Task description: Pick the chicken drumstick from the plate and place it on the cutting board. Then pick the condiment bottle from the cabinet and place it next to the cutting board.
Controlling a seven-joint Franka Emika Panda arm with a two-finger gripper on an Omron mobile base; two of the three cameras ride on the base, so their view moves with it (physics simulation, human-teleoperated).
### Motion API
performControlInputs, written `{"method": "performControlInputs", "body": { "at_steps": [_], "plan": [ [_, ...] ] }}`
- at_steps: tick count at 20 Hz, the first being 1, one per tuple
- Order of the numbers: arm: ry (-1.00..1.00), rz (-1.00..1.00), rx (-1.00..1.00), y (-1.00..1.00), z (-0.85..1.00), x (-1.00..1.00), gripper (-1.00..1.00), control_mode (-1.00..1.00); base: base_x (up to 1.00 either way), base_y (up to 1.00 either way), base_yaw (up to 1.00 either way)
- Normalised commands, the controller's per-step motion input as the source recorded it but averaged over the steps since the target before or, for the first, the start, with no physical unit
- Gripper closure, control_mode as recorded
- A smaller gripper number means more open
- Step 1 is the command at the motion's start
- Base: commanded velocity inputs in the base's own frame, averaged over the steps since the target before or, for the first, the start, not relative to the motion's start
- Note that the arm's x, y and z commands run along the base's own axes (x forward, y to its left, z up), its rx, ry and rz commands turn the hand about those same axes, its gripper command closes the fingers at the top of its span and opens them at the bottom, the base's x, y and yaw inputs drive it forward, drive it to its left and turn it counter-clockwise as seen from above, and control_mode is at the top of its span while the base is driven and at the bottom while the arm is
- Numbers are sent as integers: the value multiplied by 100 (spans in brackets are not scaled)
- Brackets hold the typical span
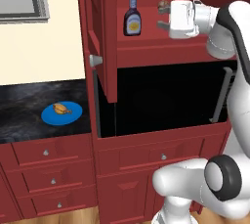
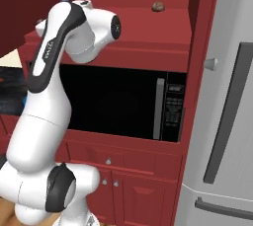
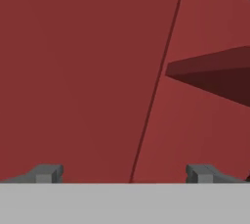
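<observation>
The dark brown condiment bottle (image 1: 132, 16), with a blue cap and yellow label, stands upright on the inner shelf of the dark red cabinet (image 1: 105, 32), whose door hangs open. My gripper (image 1: 162, 15) hovers at shelf height just right of the bottle, open and holding nothing. In the hand view its fingertips (image 3: 49, 173) stand wide apart before the bare red cabinet wall (image 3: 88, 71). The chicken drumstick (image 1: 62, 109) lies on the blue plate (image 1: 51, 116) on the dark counter at lower left. The cutting board is out of view.
A small round brown lump (image 2: 158, 6) sits on the shelf behind my hand. A black microwave (image 2: 113, 101) fills the niche under the shelf. Red drawers (image 1: 49, 169) run below the counter. A grey fridge (image 2: 232, 111) stands at right.
</observation>
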Motion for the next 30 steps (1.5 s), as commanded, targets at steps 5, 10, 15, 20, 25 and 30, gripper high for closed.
{"method": "performControlInputs", "body": {
  "at_steps": [5, 10, 15, 20, 25, 30],
  "plan": [
    [1, 0, 6, 0, 1, 21, -100, -100, 0, 0, 0],
    [5, 0, 1, 0, 1, 21, -100, -100, 0, 0, 0],
    [3, 0, 0, 0, 1, 26, -100, -100, 0, 0, 0],
    [1, 0, 0, 0, 5, 17, -100, -100, 0, 0, 0],
    [0, 0, 0, 0, 2, 10, -100, -100, 0, 0, 0],
    [0, 0, 0, 0, 0, 12, -100, -100, 0, 0, 0]
  ]
}}
